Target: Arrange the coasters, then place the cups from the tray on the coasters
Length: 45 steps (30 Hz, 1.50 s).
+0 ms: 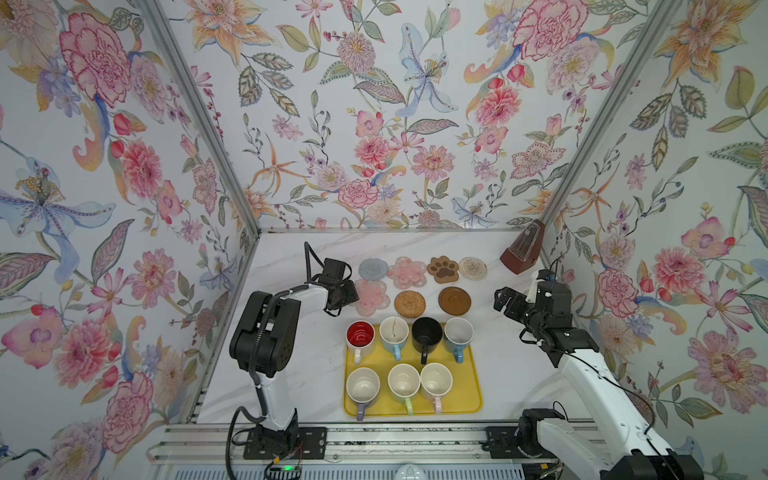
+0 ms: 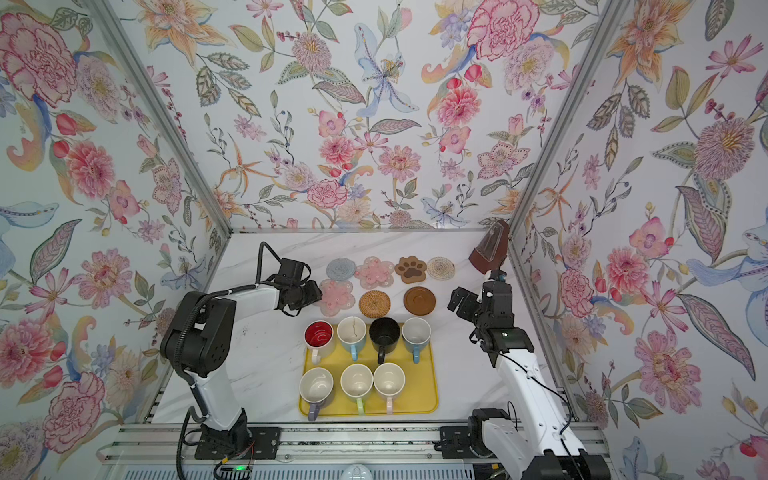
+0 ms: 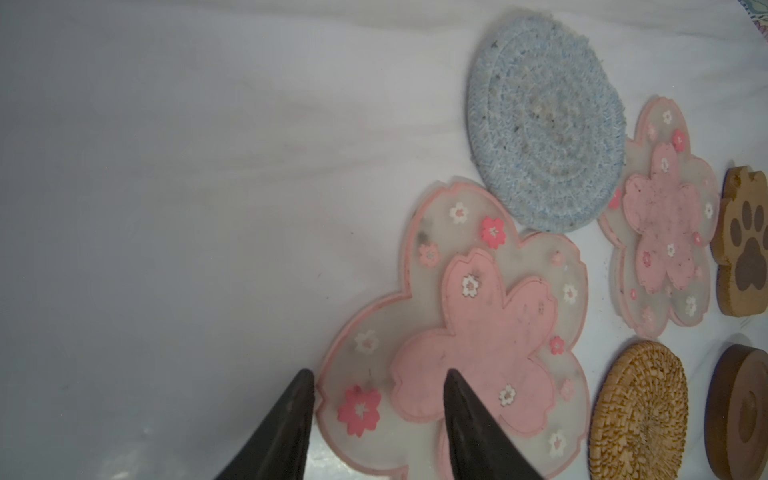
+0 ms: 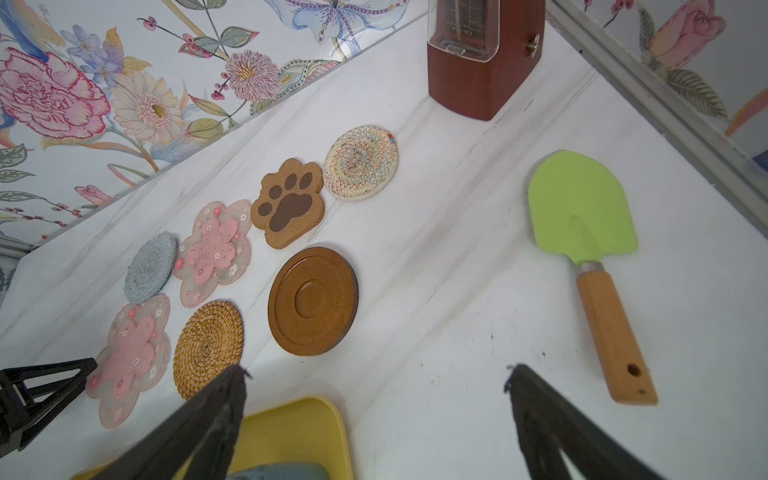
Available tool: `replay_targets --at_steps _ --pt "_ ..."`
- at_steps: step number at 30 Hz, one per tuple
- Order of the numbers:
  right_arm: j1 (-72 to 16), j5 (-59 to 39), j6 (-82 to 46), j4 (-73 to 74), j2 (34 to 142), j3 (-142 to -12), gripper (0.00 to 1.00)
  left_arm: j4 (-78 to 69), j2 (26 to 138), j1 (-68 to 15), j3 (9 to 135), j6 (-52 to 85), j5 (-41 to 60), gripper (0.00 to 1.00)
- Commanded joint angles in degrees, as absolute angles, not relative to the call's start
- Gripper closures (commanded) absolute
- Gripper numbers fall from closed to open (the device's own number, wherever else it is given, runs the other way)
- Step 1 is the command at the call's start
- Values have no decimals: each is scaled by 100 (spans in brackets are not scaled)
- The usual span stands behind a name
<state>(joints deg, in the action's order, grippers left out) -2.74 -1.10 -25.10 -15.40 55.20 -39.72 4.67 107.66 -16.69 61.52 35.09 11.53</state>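
Seven coasters lie in two rows behind the yellow tray (image 1: 471, 401): grey woven (image 1: 372, 268), pink flower (image 1: 407, 272), paw (image 1: 443, 269) and beige woven (image 1: 472, 268) at the back. In front of them lie a second pink flower (image 1: 372, 298), the rattan round (image 1: 409, 304) and the dark wooden disc (image 1: 454, 300). Several cups stand on the tray, among them the red-inside one (image 1: 360, 334) and the black one (image 1: 427, 332). My left gripper (image 3: 379, 376) is open, its fingertips straddling one petal of the near flower coaster (image 3: 469, 332). My right gripper (image 4: 376, 372) hangs wide open and empty over bare table beside the tray's corner (image 4: 291, 428).
A brown metronome (image 1: 523, 253) stands in the back right corner. A green trowel with a wooden handle (image 4: 582, 208) lies right of the coasters, hidden by the right arm in both top views. Flowered walls close in the table on three sides.
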Motion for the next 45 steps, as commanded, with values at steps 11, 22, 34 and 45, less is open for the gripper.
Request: replay_targets --at_steps 11,22,34,45 --pt "-237 -168 -2526 -1634 5396 -3925 1 367 10700 -1906 5799 3806 1380 47" --pt "-238 -247 -2554 -2028 5317 -4043 1 773 9911 -1826 5898 3504 946 42" --pt "-728 -219 -2746 -2917 5248 -4327 1 544 6958 -1485 4997 2633 -148 1" --pt "-2420 722 -3484 -4292 4962 -4898 2 -44 4946 -1374 3390 2576 -772 1"
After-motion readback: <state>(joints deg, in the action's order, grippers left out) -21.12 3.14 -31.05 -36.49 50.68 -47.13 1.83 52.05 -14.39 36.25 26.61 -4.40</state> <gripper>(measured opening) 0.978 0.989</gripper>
